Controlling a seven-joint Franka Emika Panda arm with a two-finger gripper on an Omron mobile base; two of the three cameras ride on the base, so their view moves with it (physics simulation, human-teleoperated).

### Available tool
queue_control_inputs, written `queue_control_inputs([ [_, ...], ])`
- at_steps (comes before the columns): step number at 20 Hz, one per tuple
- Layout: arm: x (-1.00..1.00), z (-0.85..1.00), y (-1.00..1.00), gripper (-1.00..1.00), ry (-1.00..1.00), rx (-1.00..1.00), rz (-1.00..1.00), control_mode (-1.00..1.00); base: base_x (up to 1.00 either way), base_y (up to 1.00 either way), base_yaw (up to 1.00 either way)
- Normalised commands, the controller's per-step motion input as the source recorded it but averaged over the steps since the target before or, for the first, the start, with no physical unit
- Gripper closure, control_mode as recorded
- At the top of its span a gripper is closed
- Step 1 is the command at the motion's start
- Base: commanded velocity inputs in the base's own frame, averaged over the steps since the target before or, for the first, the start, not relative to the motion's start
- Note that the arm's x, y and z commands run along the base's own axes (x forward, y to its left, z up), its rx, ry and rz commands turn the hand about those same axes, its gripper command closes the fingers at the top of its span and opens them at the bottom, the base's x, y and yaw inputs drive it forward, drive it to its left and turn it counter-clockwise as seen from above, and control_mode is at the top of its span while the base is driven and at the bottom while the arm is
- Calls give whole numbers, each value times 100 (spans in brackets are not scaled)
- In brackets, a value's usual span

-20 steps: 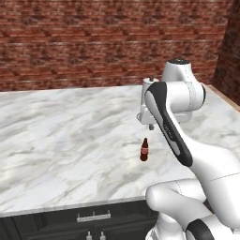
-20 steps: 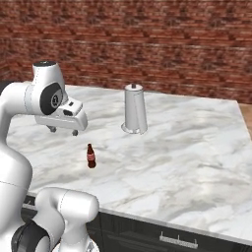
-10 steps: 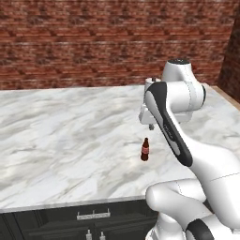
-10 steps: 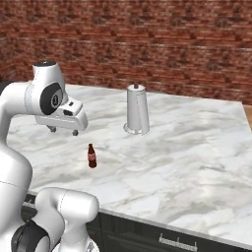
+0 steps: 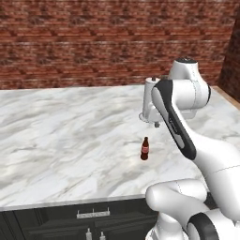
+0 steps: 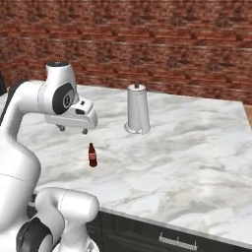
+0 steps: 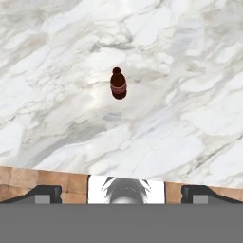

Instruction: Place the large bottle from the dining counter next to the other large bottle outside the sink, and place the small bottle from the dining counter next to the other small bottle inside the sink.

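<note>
One brick wall (image 5: 93, 42) runs across the top of both base views, red-brown. One dining counter (image 5: 61, 136), white-grey veined marble, takes the middle of both base views; its slab also fills most of the hand view (image 7: 190, 118). Dark cabinets (image 5: 56, 218) sit under it along the bottom of the left base view, with one silver handle (image 5: 93, 214) and two small knobs below it; in the right base view one handle (image 6: 178, 241) shows at the bottom right.

My arm (image 5: 180, 122) rises from the lower right of the left base view and from the lower left of the right base view (image 6: 29, 133).

One paper towel holder (image 6: 137, 108), grey-white cylinder on a round base with a small dark knob on top, stands upright on the counter in the upper middle of the right base view. In the left base view it is partly hidden behind my arm (image 5: 149, 101), centre right.

My gripper (image 6: 73, 129) hangs above the counter, left of centre in the right base view, pointing down. Jaws are wide open, gripping nothing; the two fingertips (image 7: 45, 192) sit far apart at the bottom corners of the hand view.

One small bottle (image 6: 92, 155), dark brown with red label, stands upright on the counter just below my gripper in the right base view, not touching it. Left base view: centre (image 5: 145, 149). Hand view: upper middle (image 7: 118, 84), seen from above, well apart from the fingertips.
</note>
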Motion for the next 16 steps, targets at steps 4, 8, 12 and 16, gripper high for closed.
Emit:
queue_control_inputs([
  [4,24,-8,-24,-100,2,2,5,-100,0,0,0],
  [8,28,-13,-9,-100,1,1,4,-100,0,0,0],
  [12,30,-18,-1,-100,1,0,3,-100,0,0,0],
  [16,22,-16,0,-100,1,0,2,-100,0,0,0],
])
